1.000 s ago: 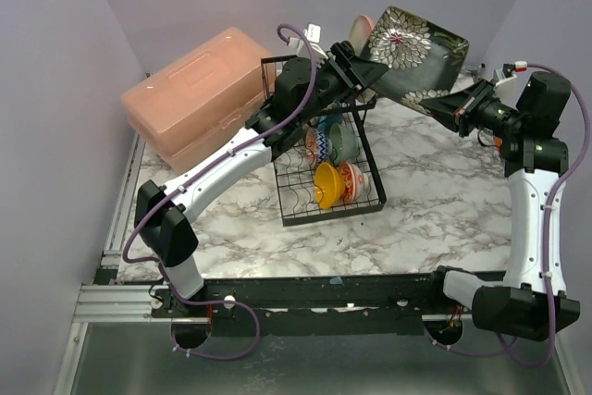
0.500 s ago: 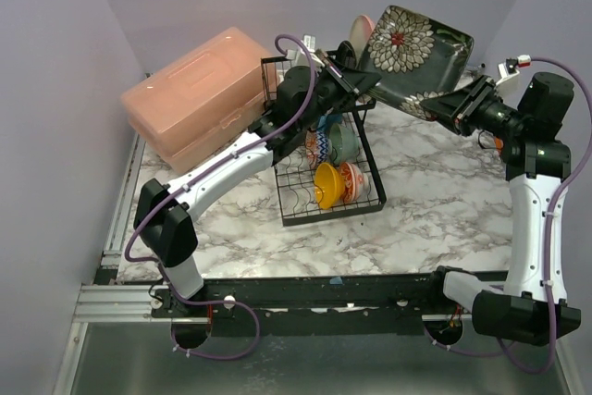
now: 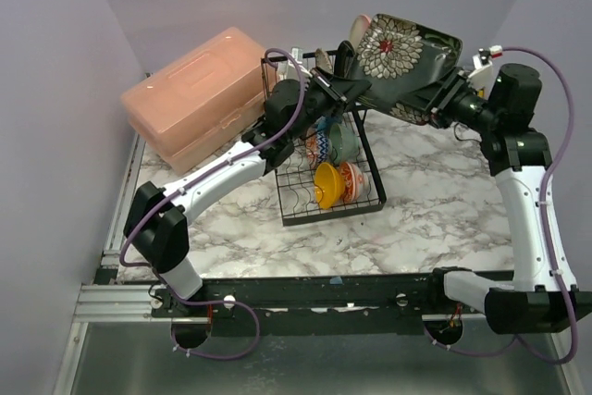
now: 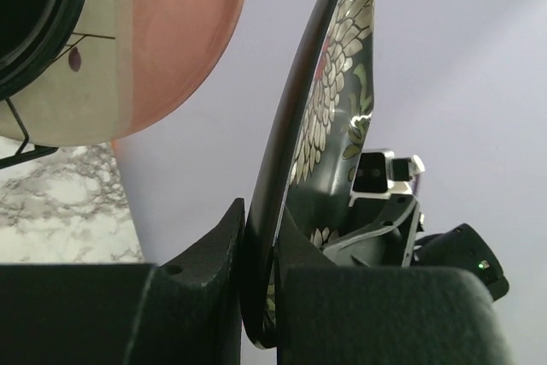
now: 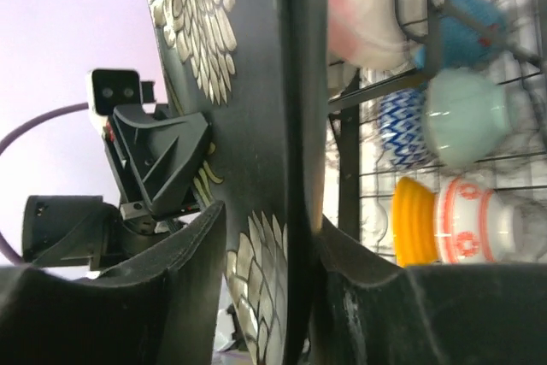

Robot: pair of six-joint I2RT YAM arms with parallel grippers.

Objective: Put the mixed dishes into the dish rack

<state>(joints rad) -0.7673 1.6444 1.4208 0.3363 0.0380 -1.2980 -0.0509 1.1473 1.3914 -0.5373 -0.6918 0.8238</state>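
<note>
Dark plate is held up over the dish rack's far end, pinched tight by the left gripper, straddled loosely by the right gripper, jaws parted.

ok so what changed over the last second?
Handover: the left claw closed on the rim of the dark plate, and the right claw now looks slack around the opposite edge. The plate shifted slightly left toward the dish rack. The bowls in the rack and the pink box stayed put.
</note>
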